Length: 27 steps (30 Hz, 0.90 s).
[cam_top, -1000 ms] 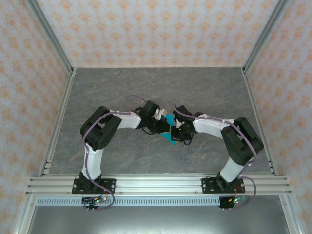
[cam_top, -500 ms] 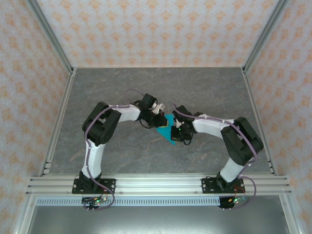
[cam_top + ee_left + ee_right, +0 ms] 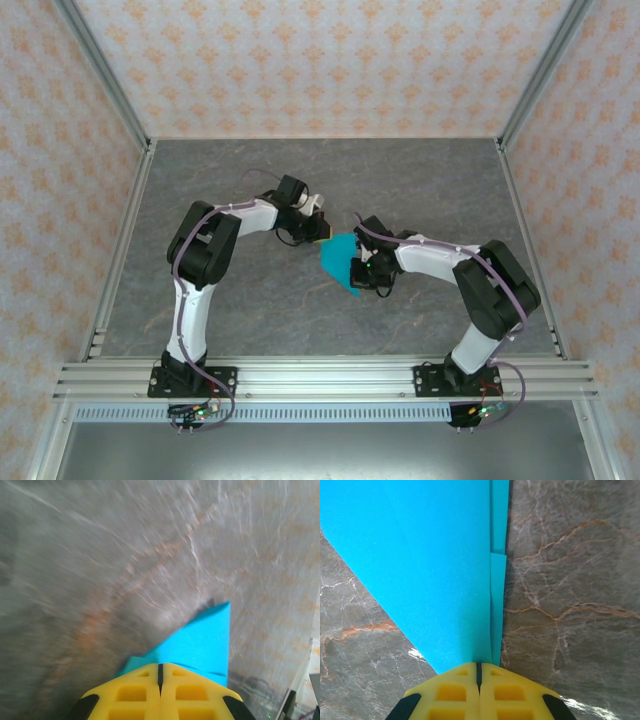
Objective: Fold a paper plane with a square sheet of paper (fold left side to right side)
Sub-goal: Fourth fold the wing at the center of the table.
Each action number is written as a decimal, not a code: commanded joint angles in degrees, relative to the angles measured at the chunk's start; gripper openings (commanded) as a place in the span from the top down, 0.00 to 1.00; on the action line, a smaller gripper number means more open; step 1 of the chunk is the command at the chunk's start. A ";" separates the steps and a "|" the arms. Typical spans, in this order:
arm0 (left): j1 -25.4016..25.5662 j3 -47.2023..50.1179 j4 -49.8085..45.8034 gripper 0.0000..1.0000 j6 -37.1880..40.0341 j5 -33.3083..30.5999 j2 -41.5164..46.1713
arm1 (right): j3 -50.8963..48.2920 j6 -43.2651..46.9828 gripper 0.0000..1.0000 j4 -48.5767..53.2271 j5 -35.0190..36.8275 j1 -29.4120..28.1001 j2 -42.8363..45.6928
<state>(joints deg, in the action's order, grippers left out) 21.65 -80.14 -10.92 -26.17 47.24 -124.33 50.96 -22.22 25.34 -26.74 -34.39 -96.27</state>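
**Item: sheet of paper** (image 3: pixel 339 262). Thin, bright cyan-blue and partly folded. It is near the middle of the surface, between the two hands. In the top view it is an irregular pointed shape whose upper left corner reaches the left hand. In the right wrist view most of it lies flat, with a narrow folded strip along its right edge, stepped partway down. In the left wrist view a pointed flap rises clear of the surface and casts a shadow under it.

**Left hand** (image 3: pixel 323 233). Its yellow fingers (image 3: pixel 134 694) are pressed together, sliding over the paper's edge.

**Right hand** (image 3: pixel 361 272). Its yellow fingers (image 3: pixel 451 694) are together with only a thin seam between them. The paper's near point runs under their tips. Whether they pinch it or only press on it cannot be told.

**Surface** (image 3: pixel 240 180). Grey stone-look top with rust-coloured veins. It is blurred in the left wrist view.

**Left arm** (image 3: pixel 205 262). White and black, bent at the elbow and reaching inward from the near edge.

**Right arm** (image 3: pixel 470 275). White and black, bent at the elbow and reaching inward from the near edge.

**Enclosure walls** (image 3: pixel 320 60). Pale paper with an orange motif.
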 commanded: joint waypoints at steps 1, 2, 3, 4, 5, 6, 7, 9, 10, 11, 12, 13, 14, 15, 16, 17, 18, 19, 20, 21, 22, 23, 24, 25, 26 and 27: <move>-2.31 -2.20 -1.60 1.00 2.50 -6.09 -2.46 | -4.77 1.12 1.00 8.76 8.81 -0.15 -4.46; -2.72 -2.87 -2.13 1.00 2.74 -6.26 -2.89 | -4.74 1.08 1.00 8.76 8.81 -0.15 -4.46; -3.08 -3.54 -2.49 1.00 2.91 -6.29 -3.23 | -4.86 1.08 1.00 8.76 8.74 -0.20 -4.49; -3.46 -4.24 -2.78 1.00 2.88 -6.20 -3.58 | -4.90 1.11 1.00 8.69 8.72 -0.15 -4.30; -3.83 -4.85 -2.95 1.00 2.88 -6.20 -3.95 | -4.87 1.11 1.00 8.52 8.65 -0.15 -4.25; -4.11 -5.32 -3.05 1.00 2.82 -6.05 -4.14 | -5.03 1.12 1.00 8.28 8.43 -0.15 -4.03; -4.48 -5.74 -3.14 1.00 2.60 -5.80 -4.33 | -5.05 1.11 1.00 7.79 7.93 -0.22 -3.76; -5.07 -5.93 -2.95 1.00 2.38 -5.17 -3.73 | -5.09 0.97 1.00 6.23 6.65 -0.16 -2.84; -5.36 -5.80 -2.82 1.00 2.14 -5.08 -2.91 | -4.93 0.80 1.00 5.47 6.05 -0.16 -2.05; -5.55 -5.33 -2.65 0.98 2.09 -4.97 -1.79 | -4.68 0.71 1.00 4.59 5.51 -0.15 -1.24; -5.70 -4.85 -2.58 0.96 2.09 -5.01 -0.79 | -4.38 0.64 1.00 3.70 5.00 -0.18 -0.47; -5.89 -4.04 -2.50 0.93 2.10 -5.38 0.93 | -4.04 0.39 0.98 2.65 4.46 -0.15 0.73; -6.00 -3.18 -2.35 0.89 2.07 -5.87 2.45 | -3.81 0.06 0.97 1.46 4.18 -0.15 1.58; -6.17 -1.86 -1.93 0.85 1.88 -6.38 4.35 | -3.42 -0.21 0.95 0.16 3.69 -0.17 2.88; -6.26 -0.50 -1.17 0.81 1.39 -6.78 6.33 | -3.03 -0.29 0.94 -0.96 3.35 -0.20 4.19; -6.26 0.90 -0.45 0.78 0.83 -6.98 8.02 | -2.76 -0.51 0.91 -1.76 3.47 -0.16 5.34; -6.27 2.62 0.64 0.74 -0.03 -6.91 9.90 | -2.62 -0.69 0.87 -2.70 3.97 -0.20 6.97; -6.26 4.57 2.07 0.70 -1.43 -6.52 11.59 | -2.54 -0.69 0.82 -3.48 5.03 -0.15 8.65; -6.18 6.50 3.57 0.68 -2.65 -6.34 13.26 | -2.68 -0.86 0.78 -3.80 6.36 -0.16 10.16; -6.04 9.13 6.04 0.67 -4.05 -5.91 14.51 | -2.88 -0.77 0.73 -4.11 8.17 -0.17 12.06; -5.56 11.59 8.18 0.65 -6.35 -5.87 17.23 | -3.29 -0.84 0.68 -4.18 10.23 -0.16 14.08; -4.91 13.54 9.68 0.64 -7.53 -5.88 18.34 | -3.74 -0.94 0.64 -4.24 12.08 -0.13 15.86; -3.98 15.52 11.69 0.62 -8.90 -5.48 19.24 | -4.49 -1.05 0.60 -4.40 14.01 -0.07 17.89; -2.96 16.90 13.01 0.61 -9.98 -5.17 19.78 | -5.37 -1.34 0.57 -4.58 15.91 -0.15 20.14; -1.87 17.73 14.16 0.60 -10.88 -5.18 20.08 | -6.16 -1.64 0.55 -4.72 17.37 0.00 22.02; -0.69 18.84 15.60 0.59 -12.13 -5.15 20.11 | -7.11 -1.97 0.53 -4.85 18.88 -0.01 24.17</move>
<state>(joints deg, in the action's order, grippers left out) 18.00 -64.27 -1.69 -33.65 42.13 -104.33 46.24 -23.35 20.99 -15.88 -34.48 -76.31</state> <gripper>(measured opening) 0.407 0.462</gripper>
